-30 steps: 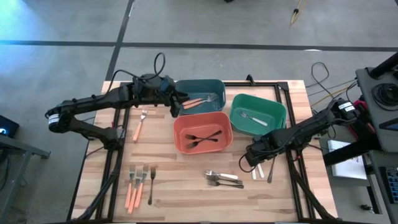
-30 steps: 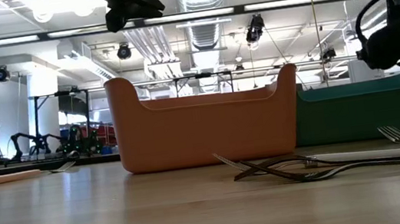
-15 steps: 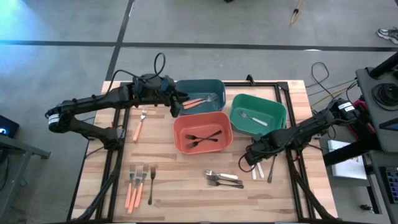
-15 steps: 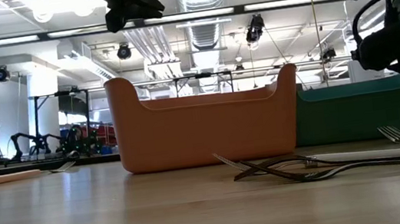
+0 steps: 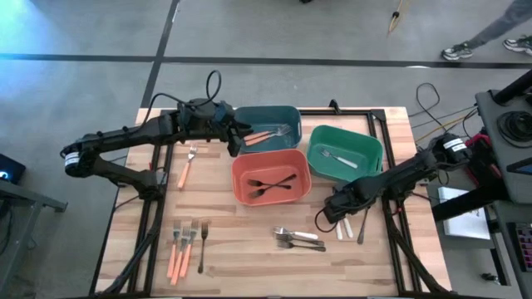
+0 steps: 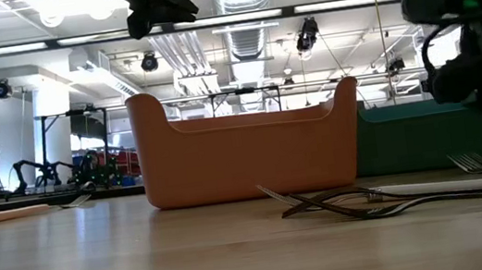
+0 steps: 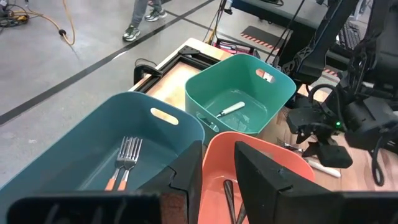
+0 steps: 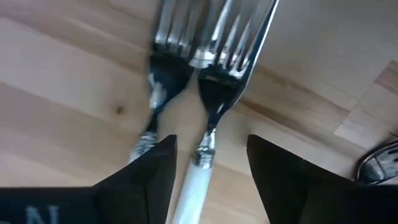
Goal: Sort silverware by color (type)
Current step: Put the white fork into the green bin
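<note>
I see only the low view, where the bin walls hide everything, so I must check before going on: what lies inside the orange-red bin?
Observer: Two all-black forks lie crossed in the orange-red bin.
Operator: Is the right gripper over something?
Observer: Yes. The right gripper is open, low over two silver forks that lie side by side on the table.
Operator: And the left one?
Observer: The left gripper is open and empty, above the edge of the teal bin, which holds two orange-handled forks.
</note>
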`<state>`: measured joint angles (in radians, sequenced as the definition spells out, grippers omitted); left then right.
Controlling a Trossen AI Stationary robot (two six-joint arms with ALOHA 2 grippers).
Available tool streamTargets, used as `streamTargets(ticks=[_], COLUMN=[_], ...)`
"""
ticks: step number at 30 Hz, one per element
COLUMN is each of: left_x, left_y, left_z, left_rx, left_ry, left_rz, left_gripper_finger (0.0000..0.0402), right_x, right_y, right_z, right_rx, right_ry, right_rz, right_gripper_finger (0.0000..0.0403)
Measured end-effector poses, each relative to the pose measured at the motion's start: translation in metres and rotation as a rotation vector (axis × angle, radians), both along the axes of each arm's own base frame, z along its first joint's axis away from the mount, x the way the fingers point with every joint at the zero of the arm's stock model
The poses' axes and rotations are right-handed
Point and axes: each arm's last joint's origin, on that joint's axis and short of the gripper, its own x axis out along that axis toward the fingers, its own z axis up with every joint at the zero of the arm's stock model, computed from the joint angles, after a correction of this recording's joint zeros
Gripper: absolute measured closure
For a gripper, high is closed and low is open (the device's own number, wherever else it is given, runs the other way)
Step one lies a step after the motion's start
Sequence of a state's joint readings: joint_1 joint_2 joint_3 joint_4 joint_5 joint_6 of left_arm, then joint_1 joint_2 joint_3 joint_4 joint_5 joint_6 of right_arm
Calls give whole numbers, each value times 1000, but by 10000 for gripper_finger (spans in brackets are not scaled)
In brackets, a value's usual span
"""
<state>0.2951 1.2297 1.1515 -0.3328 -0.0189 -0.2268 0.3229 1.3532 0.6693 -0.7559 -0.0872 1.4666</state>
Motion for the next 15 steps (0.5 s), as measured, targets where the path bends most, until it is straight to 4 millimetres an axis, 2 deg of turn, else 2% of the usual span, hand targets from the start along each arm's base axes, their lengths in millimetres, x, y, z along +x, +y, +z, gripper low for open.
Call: streamTargets(ticks=[9, 15], left_x=[0, 0], left_y=[0, 0], left_z=[0, 0], left_rx=[1, 1], left_ry=[0, 0], left_rz=[0, 0], left_gripper_finger=[325, 325], right_x=[4, 4], right_y=[2, 2], right_z=[-12, -15], right_rx=[-8, -7], right_ry=[55, 64], right_rz=[38, 53], right_gripper_finger=[240, 312])
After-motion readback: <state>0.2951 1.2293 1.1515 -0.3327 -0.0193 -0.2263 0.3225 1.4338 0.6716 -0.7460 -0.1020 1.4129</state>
